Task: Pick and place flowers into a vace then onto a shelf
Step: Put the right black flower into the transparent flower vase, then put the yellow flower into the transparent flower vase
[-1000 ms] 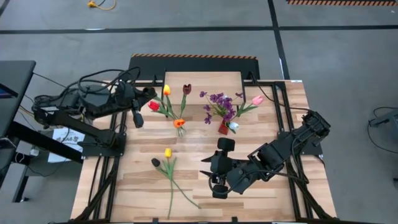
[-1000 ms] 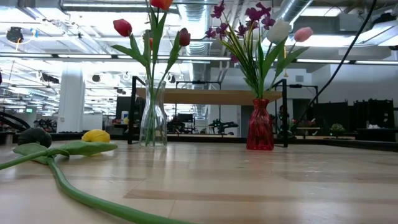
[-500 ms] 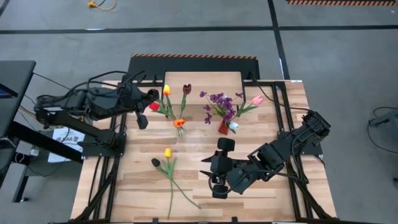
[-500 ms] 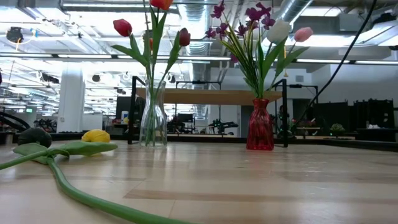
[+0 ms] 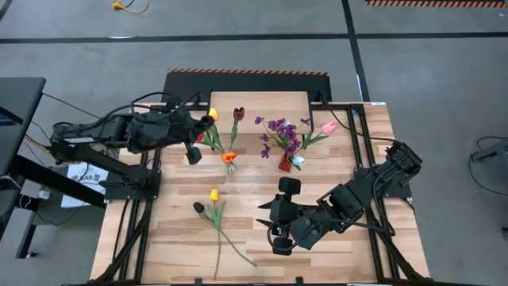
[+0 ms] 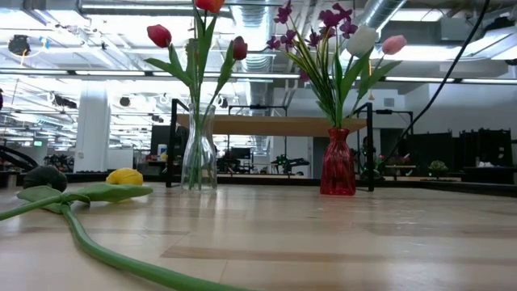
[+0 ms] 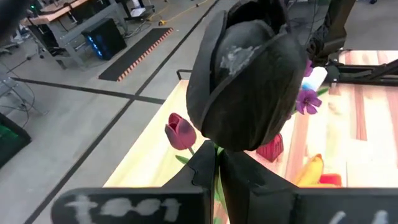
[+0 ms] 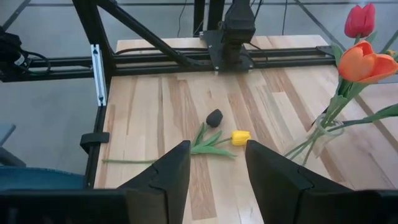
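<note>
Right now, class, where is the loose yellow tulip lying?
In the high view, the loose yellow tulip lies flat on the wooden table, front left, beside a black tulip, nearer than the clear glass vase.

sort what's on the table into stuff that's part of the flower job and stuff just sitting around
Part of the job:
- clear vase of tulips
- red vase with purple sprig
- loose yellow tulip
- loose dark tulip
- shelf
- left claw, shut
- right claw

Just lying about:
- papers beside the table
</note>
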You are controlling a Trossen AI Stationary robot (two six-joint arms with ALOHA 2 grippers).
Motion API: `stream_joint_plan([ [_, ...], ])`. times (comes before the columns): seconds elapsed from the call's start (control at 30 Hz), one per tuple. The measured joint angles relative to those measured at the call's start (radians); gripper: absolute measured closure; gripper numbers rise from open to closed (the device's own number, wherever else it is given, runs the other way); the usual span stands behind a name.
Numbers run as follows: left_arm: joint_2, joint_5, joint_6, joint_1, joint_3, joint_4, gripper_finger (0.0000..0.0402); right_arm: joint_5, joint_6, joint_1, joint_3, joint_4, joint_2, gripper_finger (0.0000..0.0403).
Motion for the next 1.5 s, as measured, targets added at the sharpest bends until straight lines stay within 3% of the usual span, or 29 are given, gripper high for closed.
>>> stream_joint_plan([
  [0.5, 0.039, 0.115, -0.033, 0.048, -0.001, 0.005, 0.0390, -0.008, 0.027, 0.019, 0.000, -0.027, 0.000, 0.0257],
  [1.13, 0.038, 0.194, -0.165, 0.080, 0.032, -0.228, 0.0234, -0.029, 0.053, 0.018, 0.000, -0.045, 0.000, 0.0246],
  [1.37, 0.037, 0.310, -0.266, 0.079, 0.139, -0.368, 0.0215, -0.054, 0.107, 0.018, 0.000, -0.103, 0.000, 0.0246],
  [1.5, 0.011, 0.323, -0.345, 0.036, 0.160, -0.373, 0.0215, -0.052, 0.181, 0.023, 0.000, -0.159, 0.017, 0.0246],
])
